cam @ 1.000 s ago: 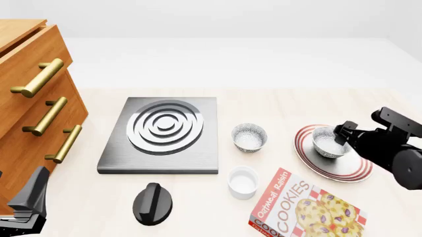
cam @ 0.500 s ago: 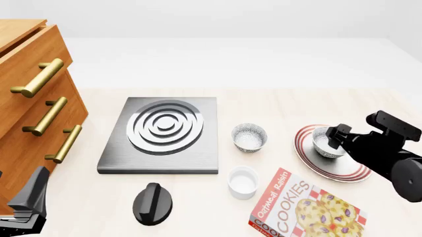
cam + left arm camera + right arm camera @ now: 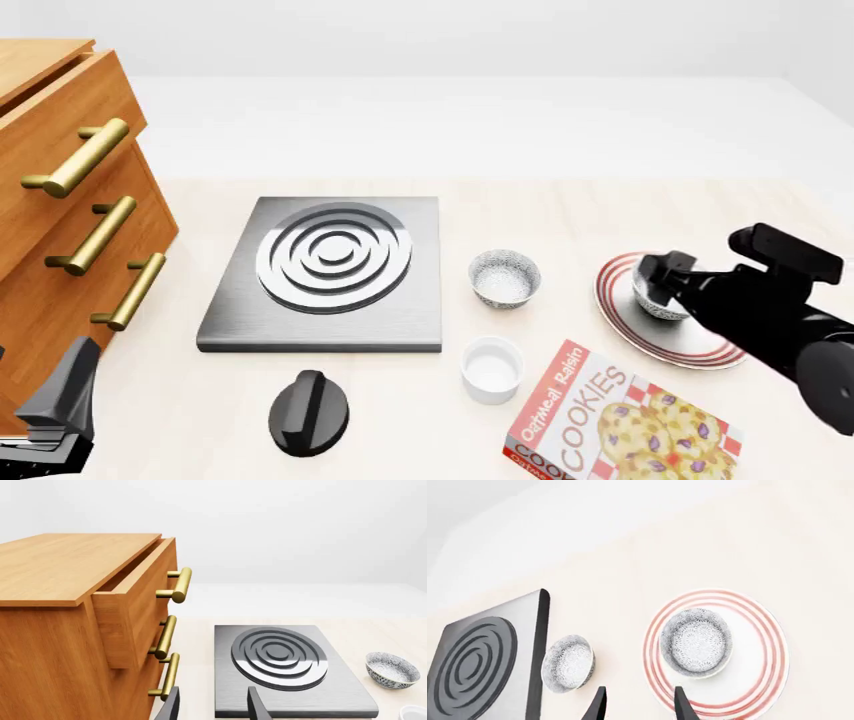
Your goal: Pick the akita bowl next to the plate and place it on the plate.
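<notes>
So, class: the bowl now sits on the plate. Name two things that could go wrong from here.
1. The right gripper, open, is close to the akita bowl; a careless retreat might clip it and drag it off the plate.
2. The look-alike second bowl sits nearby, so a sideways swing could knock it.

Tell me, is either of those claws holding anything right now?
No. The right gripper is open with nothing between its fingers; the akita bowl sits free on the plate. The left gripper is open and empty too.

Speckled akita bowl (image 3: 695, 642) sits upright on the red-ringed plate (image 3: 764, 672).
</notes>
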Motion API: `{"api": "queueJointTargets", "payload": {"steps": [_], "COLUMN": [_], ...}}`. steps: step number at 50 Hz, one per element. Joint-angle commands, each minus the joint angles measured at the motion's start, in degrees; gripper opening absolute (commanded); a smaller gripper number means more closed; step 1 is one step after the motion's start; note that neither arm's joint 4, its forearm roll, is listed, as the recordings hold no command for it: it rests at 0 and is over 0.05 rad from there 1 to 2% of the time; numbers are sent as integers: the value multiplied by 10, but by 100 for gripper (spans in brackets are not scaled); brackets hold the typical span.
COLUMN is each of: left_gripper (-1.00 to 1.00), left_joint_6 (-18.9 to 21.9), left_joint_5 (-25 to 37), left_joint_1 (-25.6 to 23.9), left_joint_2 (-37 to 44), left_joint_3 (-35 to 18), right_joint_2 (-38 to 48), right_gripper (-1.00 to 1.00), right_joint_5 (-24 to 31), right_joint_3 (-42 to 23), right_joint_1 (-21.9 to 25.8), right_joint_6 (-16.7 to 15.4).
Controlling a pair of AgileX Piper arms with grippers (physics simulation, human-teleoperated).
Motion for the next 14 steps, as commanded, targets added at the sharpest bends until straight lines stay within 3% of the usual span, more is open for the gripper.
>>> {"api": "queueJointTargets", "payload": {"steps": [1,14], "left_gripper": [100,100], "left_joint_6": [0,0], "left_joint_5": [0,0], "left_joint_1": [0,0], "left_joint_2": [0,0], "left_joint_3": [0,0], "right_joint_2": [-42,-123], "right_gripper": [100,100], "right_joint_5": [15,29], "right_joint_3": [9,32], "right_joint_1": [40,126], "right_joint_6": [0,-5]}}
